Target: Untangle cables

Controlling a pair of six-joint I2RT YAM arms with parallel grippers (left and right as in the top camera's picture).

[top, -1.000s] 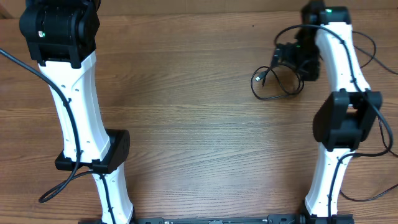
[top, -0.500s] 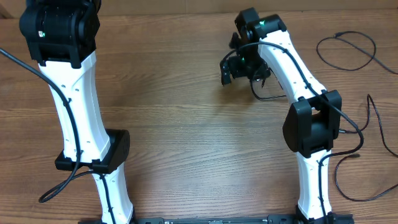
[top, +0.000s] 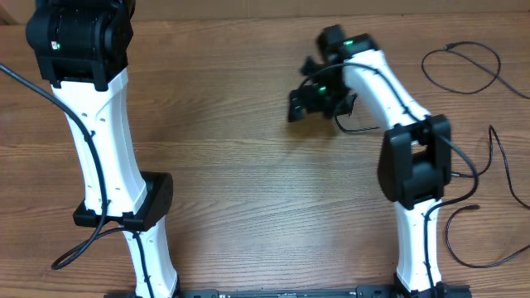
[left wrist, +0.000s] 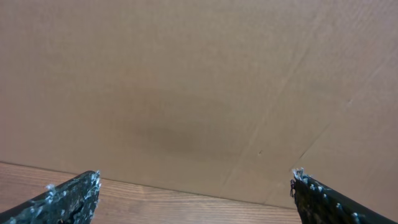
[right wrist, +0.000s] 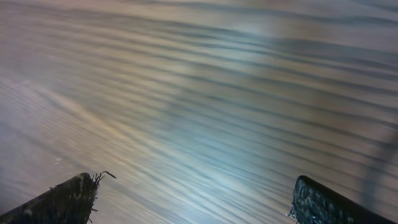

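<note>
A thin black cable (top: 464, 70) lies in a loose loop at the far right of the wooden table. A short arc of another thin black cable (top: 358, 128) shows just beside my right arm; the rest is hidden under the arm. My right gripper (top: 301, 103) hangs over bare wood left of that arc. In the right wrist view it (right wrist: 196, 180) is open and empty, over blurred wood. My left gripper (left wrist: 196, 177) is open and empty, facing a cardboard wall at the table's far edge; the overhead view does not show it.
A thin black wire (top: 499, 161) runs along the right edge of the table. The white left arm (top: 103, 141) stands at the left. A brown cardboard wall (left wrist: 199, 81) closes the table's far side. Black arm cables loop near the right arm's base (top: 464, 240).
My right arm has swung left from the far right, carrying the gripper to the table's upper middle. The looped cable at the far right is now uncovered. The left arm has not moved.
</note>
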